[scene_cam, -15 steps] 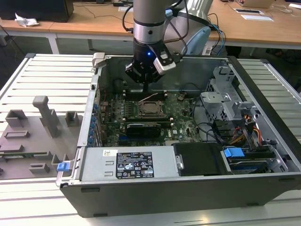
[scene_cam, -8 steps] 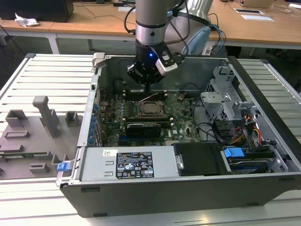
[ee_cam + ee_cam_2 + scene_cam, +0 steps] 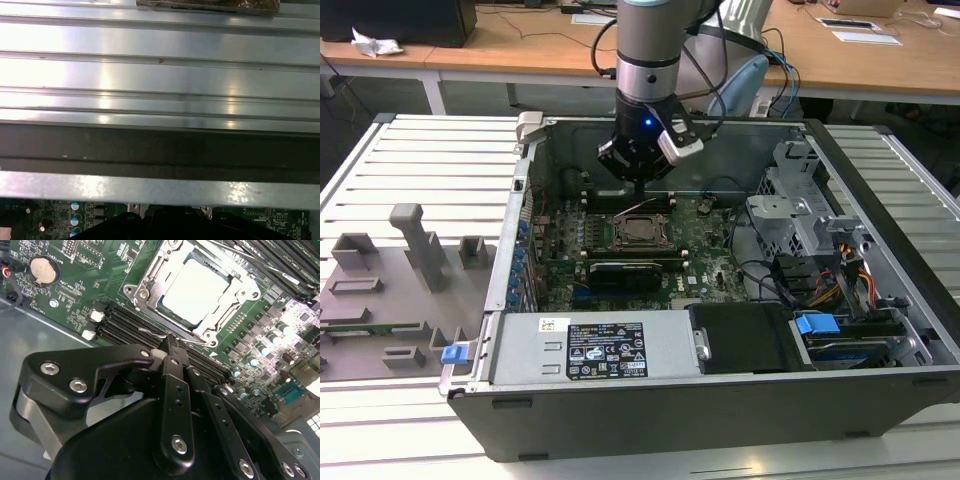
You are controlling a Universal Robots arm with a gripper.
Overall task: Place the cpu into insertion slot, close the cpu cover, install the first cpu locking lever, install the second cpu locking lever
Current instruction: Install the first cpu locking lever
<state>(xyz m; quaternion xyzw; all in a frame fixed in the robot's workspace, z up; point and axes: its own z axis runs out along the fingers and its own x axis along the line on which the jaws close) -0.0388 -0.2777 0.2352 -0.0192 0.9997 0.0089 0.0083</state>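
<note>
Green motherboard [image 3: 100, 285]: gripper [image 3: 170, 342], seemingly closed, beside covered cpu [image 3: 195, 285].

Ribbed pale metal table [image 3: 410, 160], wooden desks [image 3: 520, 45] behind w/ papers [image 3: 865, 30] – bright, even overhead light

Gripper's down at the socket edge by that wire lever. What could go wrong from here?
1. The black gripper sits at the thin wire locking lever; a slip could bend it or drive into the long black memory slots.
2. The pale silver square cpu lies under the closed metal cover frame; side force might shift them.
</note>
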